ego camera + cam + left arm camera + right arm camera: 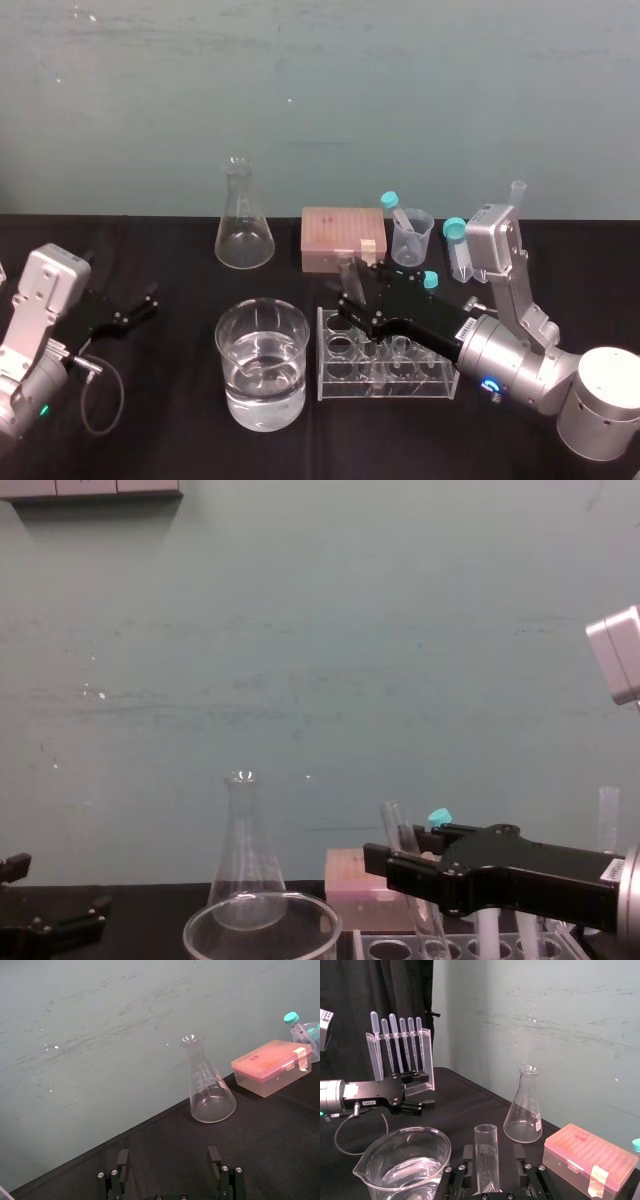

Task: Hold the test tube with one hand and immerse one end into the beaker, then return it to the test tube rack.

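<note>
The right pincer [358, 298] reaches in from the right, low over the rack [385, 372], its 2 fingers open around the tube [349, 268] partway up. That leaves the open mouth above and the round end free below for dipping. The right wrist view shows the tube [487, 1160] standing straight between the fingers. From the chest view it leans a little, with its lower end down at the rack's holes, and I cannot tell whether it has cleared them.

The beaker [262, 365] sits just beside the rack on the robot's left, part full of water. I judge the next move to be a grip, then a lift and a short carry sideways. The tube must rise enough to clear the beaker's rim.

The left pincer [135, 308] rests wide apart over the worktop [180, 450], well clear of the beaker, so it looks parked out of the way.
</note>
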